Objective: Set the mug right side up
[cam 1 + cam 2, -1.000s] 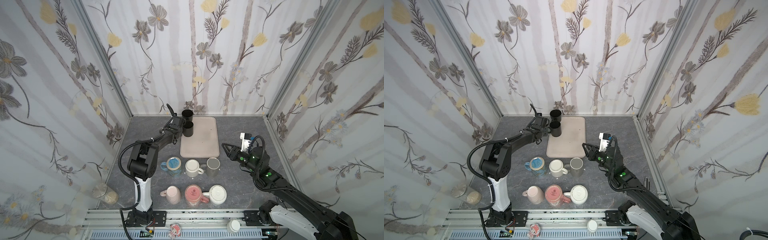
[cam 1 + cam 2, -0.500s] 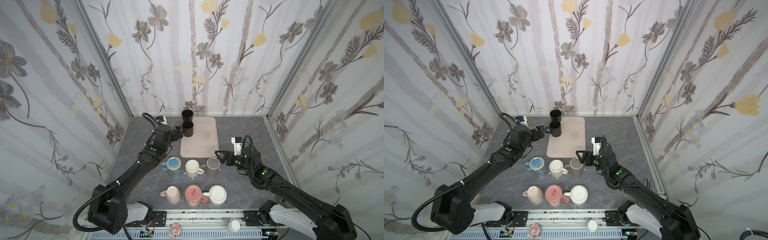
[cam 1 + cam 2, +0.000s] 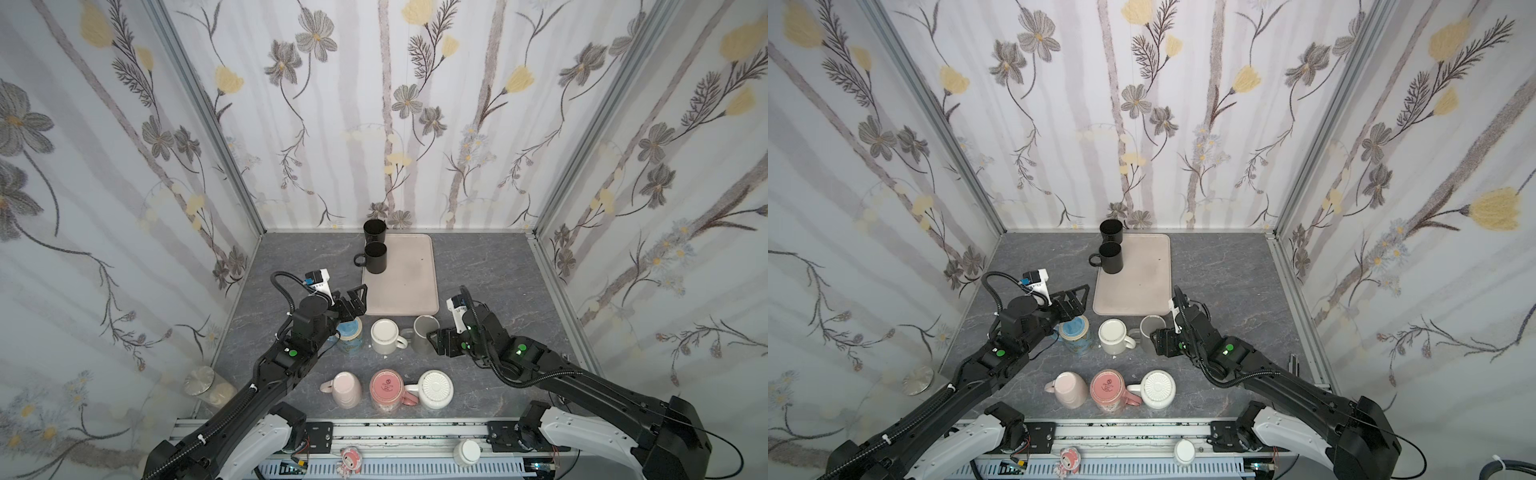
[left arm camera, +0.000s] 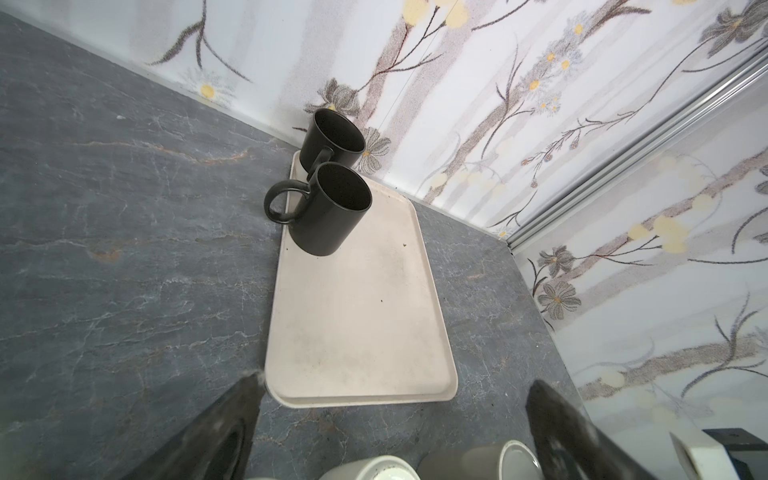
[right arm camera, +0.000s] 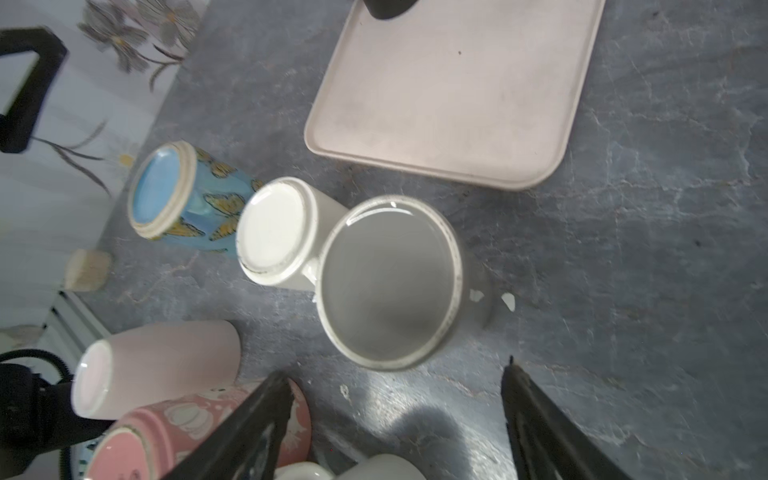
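A grey mug (image 3: 424, 334) (image 5: 390, 282) stands at the right end of the middle row, its pale-rimmed flat end facing up. My right gripper (image 3: 435, 344) (image 5: 395, 374) is open just beside it on the right; the mug sits ahead of the fingertips, not between them. My left gripper (image 3: 360, 297) (image 4: 395, 380) is open and empty, hovering above the blue butterfly mug (image 3: 349, 332) near the tray's front left corner. Two black mugs (image 3: 376, 257) (image 4: 332, 208) stand upright on the beige tray (image 3: 409, 286).
A cream mug (image 3: 384, 334) stands base up between the blue and grey ones. In the front row a pale pink mug (image 3: 347, 386), a pink mug (image 3: 386, 388) and a white ribbed mug (image 3: 434, 388) are upside down. A glass jar (image 3: 201, 380) stands at the front left.
My left gripper let go at the black mug on the tray, opened wide and drew back towards the front. My right gripper opened and moved left, up to the grey mug.
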Tool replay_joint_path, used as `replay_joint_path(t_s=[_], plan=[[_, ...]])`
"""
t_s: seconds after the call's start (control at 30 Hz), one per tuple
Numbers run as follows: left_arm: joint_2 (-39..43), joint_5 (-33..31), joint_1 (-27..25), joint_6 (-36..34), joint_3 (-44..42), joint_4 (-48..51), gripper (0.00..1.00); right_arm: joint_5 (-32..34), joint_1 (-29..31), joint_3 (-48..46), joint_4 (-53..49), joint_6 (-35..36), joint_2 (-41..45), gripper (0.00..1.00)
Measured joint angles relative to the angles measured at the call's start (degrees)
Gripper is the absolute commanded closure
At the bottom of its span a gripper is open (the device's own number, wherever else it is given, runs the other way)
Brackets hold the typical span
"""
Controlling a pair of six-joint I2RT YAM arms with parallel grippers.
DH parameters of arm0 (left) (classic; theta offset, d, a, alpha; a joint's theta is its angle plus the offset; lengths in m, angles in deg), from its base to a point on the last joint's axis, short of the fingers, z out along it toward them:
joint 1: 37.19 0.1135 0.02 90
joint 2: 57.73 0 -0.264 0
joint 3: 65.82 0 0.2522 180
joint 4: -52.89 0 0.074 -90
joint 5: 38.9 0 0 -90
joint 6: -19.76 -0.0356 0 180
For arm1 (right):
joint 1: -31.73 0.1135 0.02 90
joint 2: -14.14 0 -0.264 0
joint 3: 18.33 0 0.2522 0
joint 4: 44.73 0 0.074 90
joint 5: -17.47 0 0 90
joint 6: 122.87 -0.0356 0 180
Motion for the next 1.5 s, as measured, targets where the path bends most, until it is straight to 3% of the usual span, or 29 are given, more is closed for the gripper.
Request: replay_joint_path(t_s=[0.13, 0.17, 0.2, 0.63, 0.97, 1.23, 1.5], plan=[[0.55, 0.28, -0.04, 0.87, -1.38, -1.09, 0.00, 2.14, 3.69, 0.13, -3.58, 0.13, -0.26, 0.16], [0.55, 0.55, -0.07, 1.11, -1.68, -1.20, 0.00, 3.23, 4.39, 0.33, -4.52, 0.11, -0.33, 0.11], [0.55, 0.55, -0.11, 1.25, -1.92, -1.22, 0.00, 4.26, 4.94, 0.61, -5.14, 0.04, -0.37, 0.00], [1.84, 0.55, -0.11, 2.69, -3.65, -1.44, 0.00, 14.58, 6.12, 10.67, -4.28, -2.32, -11.43, 0.00], [4.44, 0.35, -0.11, 3.15, -4.96, -1.18, 0.00, 17.31, 5.79, 14.40, -3.67, -5.09, -20.39, 0.04], [3.76, 1.49, -0.11, 3.10, -4.94, -1.11, 0.00, 18.36, 3.08, 12.61, -4.22, -4.59, -19.12, 0.05], [-2.86, 3.61, -2.62, 0.87, 0.31, 0.63, 0.01, 18.82, 0.13, 9.18, -5.81, -3.26, -14.40, 0.03]])
